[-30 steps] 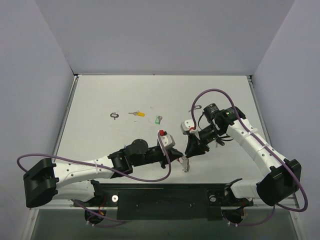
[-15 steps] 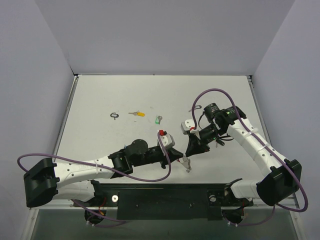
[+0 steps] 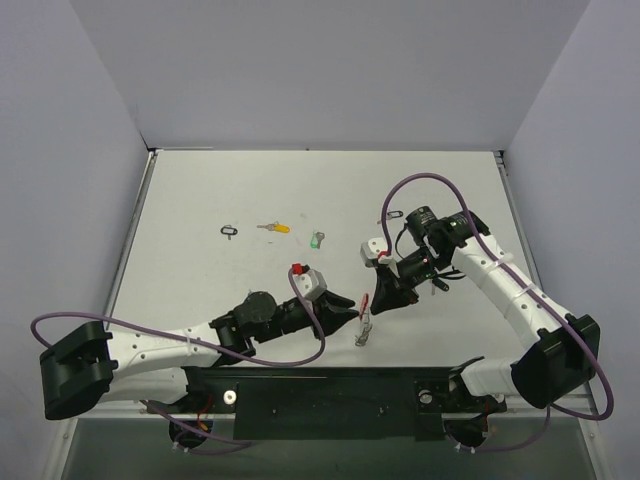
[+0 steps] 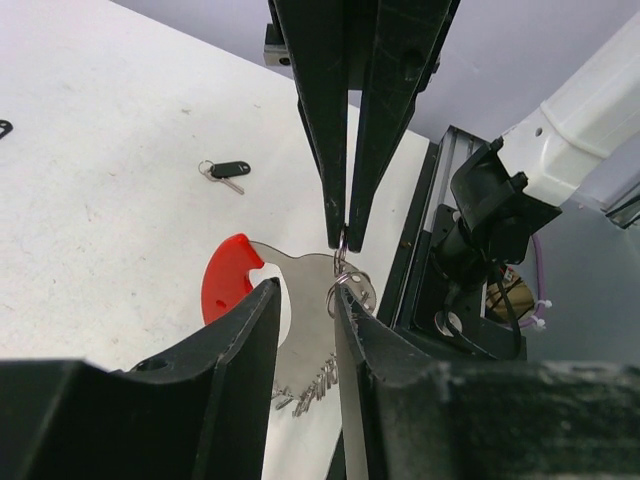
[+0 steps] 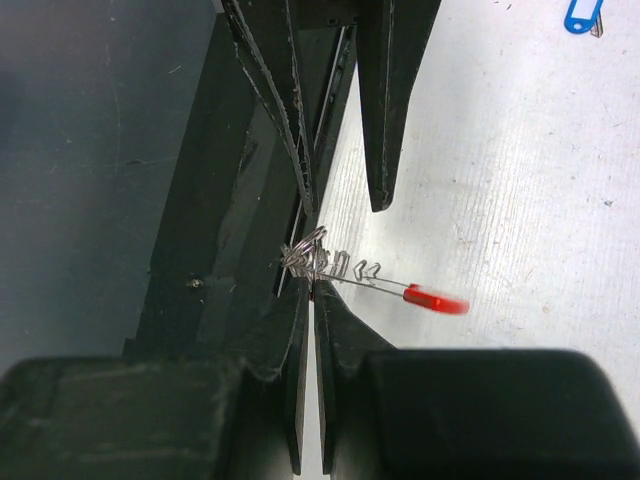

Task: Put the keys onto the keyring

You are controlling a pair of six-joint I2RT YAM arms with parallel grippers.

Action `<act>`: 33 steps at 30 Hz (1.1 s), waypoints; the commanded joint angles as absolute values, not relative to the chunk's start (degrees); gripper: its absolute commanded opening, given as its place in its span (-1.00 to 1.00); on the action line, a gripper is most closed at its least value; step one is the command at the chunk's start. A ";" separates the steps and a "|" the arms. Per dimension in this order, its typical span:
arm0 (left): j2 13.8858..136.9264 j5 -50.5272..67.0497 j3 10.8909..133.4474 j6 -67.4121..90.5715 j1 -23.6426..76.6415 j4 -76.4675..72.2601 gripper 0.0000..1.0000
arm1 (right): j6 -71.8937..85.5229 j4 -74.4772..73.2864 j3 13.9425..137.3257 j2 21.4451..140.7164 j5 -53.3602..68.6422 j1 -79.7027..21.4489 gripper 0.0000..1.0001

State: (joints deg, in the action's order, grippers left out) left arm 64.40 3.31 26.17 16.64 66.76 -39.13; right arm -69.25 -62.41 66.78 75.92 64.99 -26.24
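The keyring hangs from my right gripper [image 3: 373, 297], which is shut on its silver ring [image 5: 308, 256]. Its red band [image 4: 227, 279] and silver plate [image 4: 300, 300] show in the left wrist view, and its silver part hangs above the table in the top view [image 3: 363, 331]. My left gripper [image 3: 350, 300] is open just left of the keyring, its fingers [image 4: 240, 330] both to the left of the plate, apart from it. On the table lie a black-tagged key [image 3: 230, 231], a yellow one [image 3: 272, 228], a green one [image 3: 317, 240] and a blue one [image 5: 580, 15].
Another black-tagged key [image 4: 228, 171] lies near the right arm's wrist. The black base bar [image 3: 330, 390] runs along the table's near edge, just below the grippers. Grey walls close in the table on three sides.
My left arm has drawn back to the left, and its gripper no longer overlaps the keyring. My right gripper has stayed in place with the keyring still hanging from it.
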 commanded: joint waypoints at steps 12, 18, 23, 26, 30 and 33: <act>68.47 3.25 27.60 12.31 68.03 -51.68 -0.26 | -69.61 -65.30 68.47 76.38 68.91 -25.93 -1.00; 69.00 3.43 28.04 12.30 68.03 -52.03 -0.28 | -69.70 -65.39 68.55 76.46 68.99 -26.01 -1.00; 64.26 -1.04 24.71 11.17 68.03 -50.36 -0.28 | -69.87 -65.57 68.55 76.38 69.08 -25.66 -1.00; 61.88 -3.68 22.42 10.64 68.03 -49.14 -0.28 | -69.96 -65.74 68.47 76.55 69.17 -25.75 -1.00; 63.19 -3.43 22.59 10.81 68.03 -47.63 -0.30 | -70.40 -66.01 68.73 76.81 69.26 -25.75 -1.00; 65.65 -2.29 22.76 11.69 68.46 -49.74 -0.29 | -70.31 -66.09 68.73 76.73 69.26 -25.58 -1.00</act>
